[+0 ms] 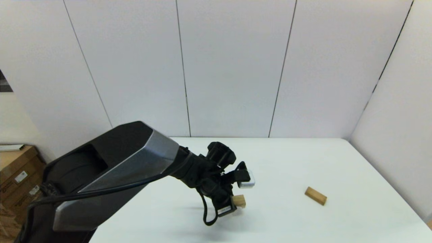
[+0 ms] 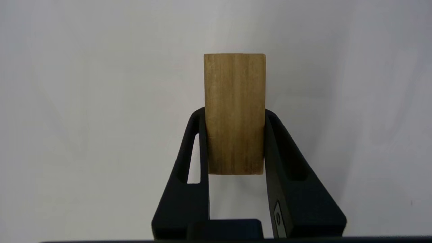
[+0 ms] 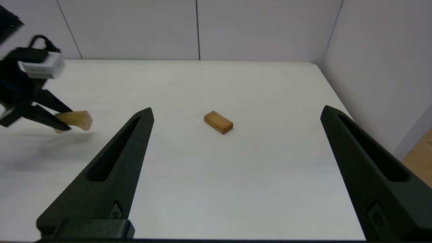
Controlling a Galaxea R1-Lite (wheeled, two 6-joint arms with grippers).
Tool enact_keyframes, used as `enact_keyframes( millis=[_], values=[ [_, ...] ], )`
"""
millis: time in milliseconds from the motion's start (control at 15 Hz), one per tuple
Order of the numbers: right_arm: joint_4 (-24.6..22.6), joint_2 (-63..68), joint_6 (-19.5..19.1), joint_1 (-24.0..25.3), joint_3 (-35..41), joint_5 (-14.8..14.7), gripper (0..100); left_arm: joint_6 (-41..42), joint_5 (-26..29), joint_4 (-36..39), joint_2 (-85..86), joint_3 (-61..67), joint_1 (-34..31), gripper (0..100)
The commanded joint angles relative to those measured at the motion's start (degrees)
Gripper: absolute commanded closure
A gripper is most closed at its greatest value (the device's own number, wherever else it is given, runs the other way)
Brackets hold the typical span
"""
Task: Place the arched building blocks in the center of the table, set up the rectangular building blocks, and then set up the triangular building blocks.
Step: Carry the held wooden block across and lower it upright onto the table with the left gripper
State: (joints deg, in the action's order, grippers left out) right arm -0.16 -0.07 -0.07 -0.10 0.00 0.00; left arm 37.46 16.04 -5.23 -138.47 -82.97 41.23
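My left gripper (image 1: pixel 236 203) is shut on a chunky tan block, the arched building block (image 1: pixel 239 200), just left of the table's (image 1: pixel 303 158) middle. It hangs a little above the surface. In the left wrist view only a flat face of the arched block (image 2: pixel 234 111) shows between the fingers (image 2: pixel 189 152); its cut-out is hidden. The rectangular building block (image 1: pixel 315 195) lies flat at the right, also seen in the right wrist view (image 3: pixel 218 122). My right gripper (image 3: pixel 237 108) is open and empty, nearer me than that block. The triangular building block is out of view.
White wall panels stand behind the table and along its right side (image 1: pixel 398 118). Cardboard boxes (image 1: pixel 17 175) sit on the floor at the far left. The left arm's big black and grey link (image 1: pixel 111 175) covers the table's near left part.
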Motion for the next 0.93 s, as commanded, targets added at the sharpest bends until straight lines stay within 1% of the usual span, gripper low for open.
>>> enact_keyframes(
  millis=[67, 933],
  values=[
    [0.0, 0.0, 0.0, 0.0, 0.0, 0.0, 0, 0.1, -0.2, -1.9, -6.0, -7.3, 2.3, 100],
    [0.0, 0.1, 0.0, 0.0, 0.0, 0.0, 0, 0.2, 0.7, -2.0, -6.1, -7.0, 2.1, 100]
  ],
)
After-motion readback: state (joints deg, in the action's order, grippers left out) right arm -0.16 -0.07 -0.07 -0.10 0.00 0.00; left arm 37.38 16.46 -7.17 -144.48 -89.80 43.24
